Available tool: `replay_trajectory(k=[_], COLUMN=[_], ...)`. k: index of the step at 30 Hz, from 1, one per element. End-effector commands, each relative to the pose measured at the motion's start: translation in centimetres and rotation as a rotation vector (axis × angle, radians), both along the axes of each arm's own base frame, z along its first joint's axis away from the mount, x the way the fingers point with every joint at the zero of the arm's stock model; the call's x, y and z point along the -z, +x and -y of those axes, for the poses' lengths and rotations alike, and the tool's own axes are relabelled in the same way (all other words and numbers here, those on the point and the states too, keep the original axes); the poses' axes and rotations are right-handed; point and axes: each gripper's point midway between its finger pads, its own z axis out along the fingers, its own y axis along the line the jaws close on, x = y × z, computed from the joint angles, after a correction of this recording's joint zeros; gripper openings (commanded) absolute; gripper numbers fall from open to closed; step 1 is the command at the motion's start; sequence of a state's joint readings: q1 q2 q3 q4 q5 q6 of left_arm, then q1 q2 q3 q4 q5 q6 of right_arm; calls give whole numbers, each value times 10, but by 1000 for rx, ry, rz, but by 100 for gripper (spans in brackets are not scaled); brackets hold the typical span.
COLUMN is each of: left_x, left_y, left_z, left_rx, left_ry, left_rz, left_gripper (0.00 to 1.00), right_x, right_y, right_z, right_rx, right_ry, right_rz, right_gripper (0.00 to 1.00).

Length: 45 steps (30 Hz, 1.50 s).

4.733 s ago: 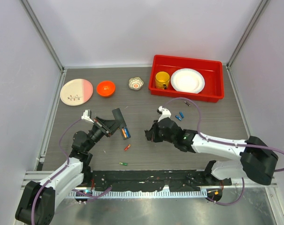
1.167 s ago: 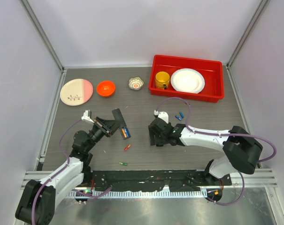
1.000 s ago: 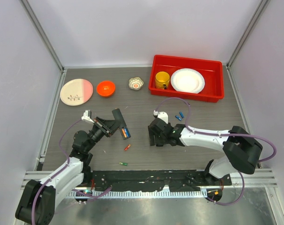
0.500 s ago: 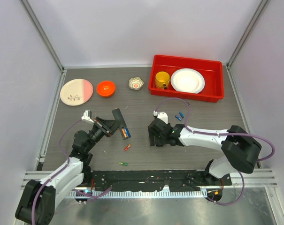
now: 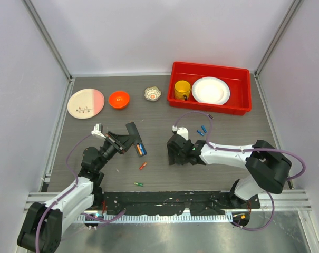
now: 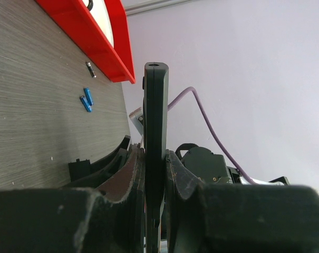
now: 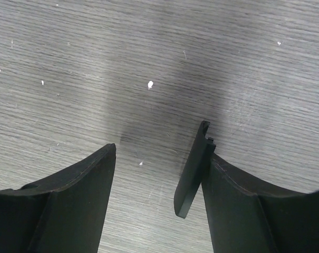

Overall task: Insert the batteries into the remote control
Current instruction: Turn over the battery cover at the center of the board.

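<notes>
The remote control (image 5: pixel 134 135), a slim black bar, is clamped by my left gripper (image 5: pixel 121 141) left of centre; the left wrist view shows the remote control (image 6: pixel 155 116) edge on between the pads, gripper (image 6: pixel 155 158) shut on it. Orange and blue batteries (image 5: pixel 140 149) lie in its near end. Loose batteries: a red one (image 5: pixel 143 165), a green one (image 5: pixel 138 184) and a blue pair (image 5: pixel 202 130) (image 6: pixel 87 99). My right gripper (image 5: pixel 172 155) (image 7: pixel 159 158) is low over the table, open, with a small flat black piece (image 7: pixel 195 171) leaning on one finger only.
At the back stand a pink and white plate (image 5: pixel 86 103), an orange bowl (image 5: pixel 118 99) and a small patterned bowl (image 5: pixel 153 94). A red tray (image 5: pixel 206 66) at the back right holds a yellow mug (image 5: pixel 182 90) and a white plate (image 5: pixel 210 90).
My right gripper's jaws have opened and its arm has come down and moved across a little. The left arm and the remote control have not moved.
</notes>
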<state>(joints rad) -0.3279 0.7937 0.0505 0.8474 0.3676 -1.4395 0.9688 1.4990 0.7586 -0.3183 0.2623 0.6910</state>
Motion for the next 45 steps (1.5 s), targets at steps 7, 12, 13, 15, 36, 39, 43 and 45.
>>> replay_trajectory(k=[7, 12, 13, 15, 36, 39, 43, 45], left_x=[-4, -4, -4, -4, -4, -5, -4, -3], left_y=[-4, -4, -4, -4, -6, -5, -4, -4], left_z=[0, 0, 0, 0, -2, -2, -1, -1], left_rx=[6, 6, 6, 6, -3, -3, -3, -1], left_ry=[-2, -4, -4, -4, -10, -9, -6, -5], left_rz=[41, 41, 40, 40, 41, 42, 38, 36], left_gripper=[0, 0, 0, 0, 0, 0, 0, 0], right_x=[16, 16, 16, 5, 14, 19, 14, 9], right_y=[1, 2, 2, 4, -5, -2, 1, 3], right_z=[27, 36, 36, 28, 13, 27, 43, 51], right_rx=[103, 129, 128, 112, 143, 175, 206, 216], right_ry=[-53, -48, -46, 17, 379, 305, 225, 184], right_rz=[-19, -22, -19, 2, -87, -72, -46, -31], right_gripper=[29, 11, 8, 6, 34, 44, 54, 59])
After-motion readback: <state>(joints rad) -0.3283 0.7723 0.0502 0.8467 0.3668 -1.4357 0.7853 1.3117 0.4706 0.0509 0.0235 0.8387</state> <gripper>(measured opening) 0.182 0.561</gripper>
